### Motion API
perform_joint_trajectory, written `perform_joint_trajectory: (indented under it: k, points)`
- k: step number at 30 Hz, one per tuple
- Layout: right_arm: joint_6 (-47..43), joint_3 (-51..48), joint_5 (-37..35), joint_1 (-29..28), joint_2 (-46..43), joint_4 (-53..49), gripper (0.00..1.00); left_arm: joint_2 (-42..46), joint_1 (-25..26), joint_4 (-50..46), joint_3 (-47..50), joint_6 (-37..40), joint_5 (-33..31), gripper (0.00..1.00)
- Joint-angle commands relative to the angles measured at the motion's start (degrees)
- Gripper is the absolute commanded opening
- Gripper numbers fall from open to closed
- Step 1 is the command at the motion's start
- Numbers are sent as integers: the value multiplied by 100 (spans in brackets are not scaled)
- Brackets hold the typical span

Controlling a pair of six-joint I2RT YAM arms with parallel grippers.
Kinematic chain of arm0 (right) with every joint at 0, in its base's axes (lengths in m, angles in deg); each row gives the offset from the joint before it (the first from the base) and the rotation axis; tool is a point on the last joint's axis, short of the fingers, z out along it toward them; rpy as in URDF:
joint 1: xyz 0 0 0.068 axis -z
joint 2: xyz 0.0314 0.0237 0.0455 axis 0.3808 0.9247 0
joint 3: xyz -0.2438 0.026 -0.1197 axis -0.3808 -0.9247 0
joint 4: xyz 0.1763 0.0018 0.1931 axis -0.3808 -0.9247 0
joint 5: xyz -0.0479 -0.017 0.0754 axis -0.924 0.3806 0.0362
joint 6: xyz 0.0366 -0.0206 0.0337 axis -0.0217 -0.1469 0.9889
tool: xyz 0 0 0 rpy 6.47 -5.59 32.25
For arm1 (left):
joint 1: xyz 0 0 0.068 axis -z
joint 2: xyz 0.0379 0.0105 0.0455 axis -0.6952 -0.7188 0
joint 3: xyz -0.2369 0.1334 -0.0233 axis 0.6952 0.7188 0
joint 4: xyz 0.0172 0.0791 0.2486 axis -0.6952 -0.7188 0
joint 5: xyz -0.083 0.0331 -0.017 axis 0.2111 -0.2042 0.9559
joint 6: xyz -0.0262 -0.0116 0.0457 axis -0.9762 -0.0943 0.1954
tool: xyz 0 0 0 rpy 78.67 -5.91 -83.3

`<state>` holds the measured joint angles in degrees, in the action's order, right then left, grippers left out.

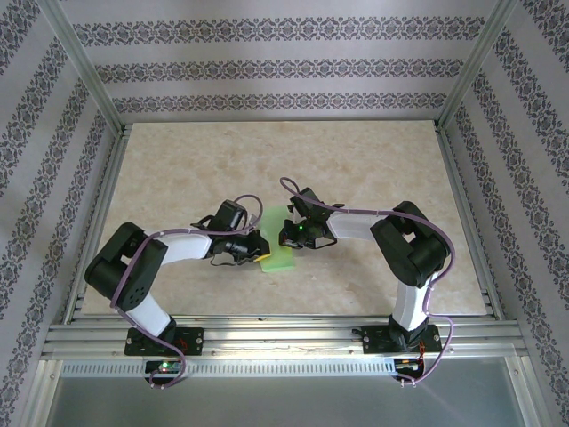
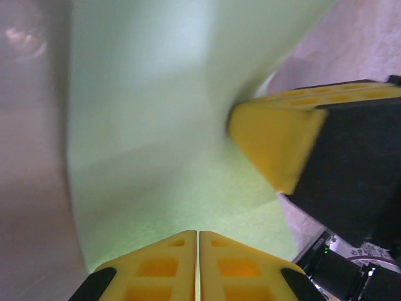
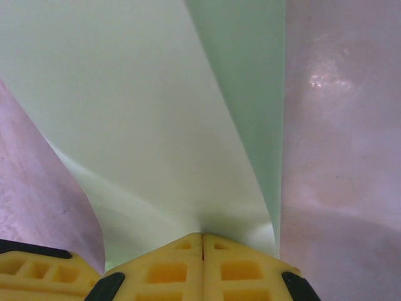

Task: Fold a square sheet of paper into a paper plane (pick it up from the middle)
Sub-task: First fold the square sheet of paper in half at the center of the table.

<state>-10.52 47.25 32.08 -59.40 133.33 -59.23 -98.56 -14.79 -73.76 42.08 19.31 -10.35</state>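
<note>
Watching the middle of the mottled beige table (image 1: pixel 373 169), I am seeing the left gripper (image 2: pixel 198 233) and the right gripper (image 3: pixel 202 236) each pinching the square sheet of paper (image 1: pixel 283 260), yellow jaws pressed together on it and tips nearly meeting. The pale green sheet is looking feather-light, thin and floppy, matte and unmarked, bowing in soft curves away from each pinch rather than lying flat. I am judging it easy to crease or tear, so it is calling for gentle holds close to an edge or fold line.
</note>
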Motion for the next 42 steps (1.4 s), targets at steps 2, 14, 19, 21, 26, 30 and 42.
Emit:
perform_joint_trajectory:
  k: [2,14,19,21,26,30,42]
  points:
    - [-65,-285,-449,-25,165,-801,0,-73,31,10,313,101,-205,9]
    - [-89,-323,-471,20,141,-824,0,1166,79,-371,1004,336,-568,9]
    - [-81,-355,-556,21,49,-841,0,1625,98,-461,703,206,-669,10]
    - [-86,-357,-533,25,24,-820,0,1494,107,-180,586,75,-481,10]
    - [-91,-311,-490,30,86,-843,0,757,193,748,422,-353,-43,10]
    - [-65,-335,-481,31,78,-824,0,394,337,703,297,-321,3,10]
    - [-125,-337,-617,48,68,-930,0,298,432,192,1071,38,-136,12]
